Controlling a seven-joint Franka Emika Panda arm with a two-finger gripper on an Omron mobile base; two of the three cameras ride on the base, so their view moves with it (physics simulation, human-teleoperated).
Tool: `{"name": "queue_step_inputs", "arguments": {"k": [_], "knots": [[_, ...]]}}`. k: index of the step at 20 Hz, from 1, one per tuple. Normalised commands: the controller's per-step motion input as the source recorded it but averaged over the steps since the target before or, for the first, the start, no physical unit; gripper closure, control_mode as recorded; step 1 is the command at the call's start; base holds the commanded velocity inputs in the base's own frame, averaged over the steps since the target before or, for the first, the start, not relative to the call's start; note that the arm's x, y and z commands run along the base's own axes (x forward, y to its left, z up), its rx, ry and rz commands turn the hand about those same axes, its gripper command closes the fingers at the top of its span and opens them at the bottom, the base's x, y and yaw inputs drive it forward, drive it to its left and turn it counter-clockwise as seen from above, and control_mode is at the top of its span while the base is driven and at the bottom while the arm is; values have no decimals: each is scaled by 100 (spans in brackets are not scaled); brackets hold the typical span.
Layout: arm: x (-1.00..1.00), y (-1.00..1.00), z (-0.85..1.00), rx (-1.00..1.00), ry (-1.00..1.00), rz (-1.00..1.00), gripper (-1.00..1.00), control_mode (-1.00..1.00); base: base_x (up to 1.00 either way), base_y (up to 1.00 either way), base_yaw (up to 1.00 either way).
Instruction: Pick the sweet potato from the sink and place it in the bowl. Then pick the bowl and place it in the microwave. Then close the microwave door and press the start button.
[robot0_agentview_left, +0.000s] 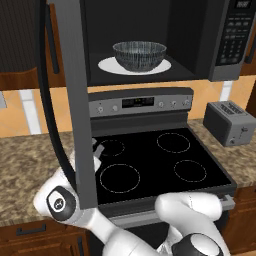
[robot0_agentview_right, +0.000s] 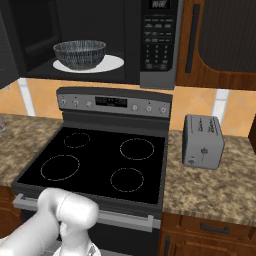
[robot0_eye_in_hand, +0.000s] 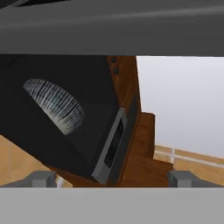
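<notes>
At the far left of the left base view, the wide grey-framed microwave door (robot0_agentview_left: 75, 100) stands swung fully out over the brown speckled stone counter (robot0_agentview_left: 30, 165), its long dark vertical handle (robot0_agentview_left: 50, 100) facing left. The white arm's wrist sits low behind the door's bottom edge, and the two-finger gripper (robot0_eye_in_hand: 112, 178) has its jaws spread wide apart, holding nothing. Right of the door, the round blue-grey streaked bowl (robot0_agentview_left: 139, 54) rests on the white turntable plate (robot0_agentview_left: 112, 65) inside the dark over-range microwave (robot0_agentview_left: 200, 35), so the placing step looks done; the sweet potato cannot be made out inside the bowl. Closing the door and pressing start appear to be left. The black glass cooktop (robot0_agentview_left: 150, 160) below leaves open room for the door's swing. Further right, the microwave's button panel (robot0_agentview_left: 235, 37) is unobstructed, with the small grey toaster (robot0_agentview_left: 229, 122) well below.
</notes>
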Motion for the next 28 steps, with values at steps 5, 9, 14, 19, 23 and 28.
{"name": "queue_step_inputs", "arguments": {"k": [5, 9, 14, 19, 23, 28], "knots": [[-1, 57, 27, -11, 0, -6, -100, -100, 0, 0, 0], [-3, 44, 2, -8, 0, -3, -100, -100, 0, 0, 0], [-6, 32, 27, -5, -2, 0, -100, -100, 0, 0, 0], [-16, 26, 40, -1, 0, 0, -100, -100, 0, 0, 0], [-27, 24, 37, -1, -1, 0, -100, -100, 0, 0, 0], [-61, 0, 38, 0, -10, 0, -100, -100, 0, 0, 0]]}}
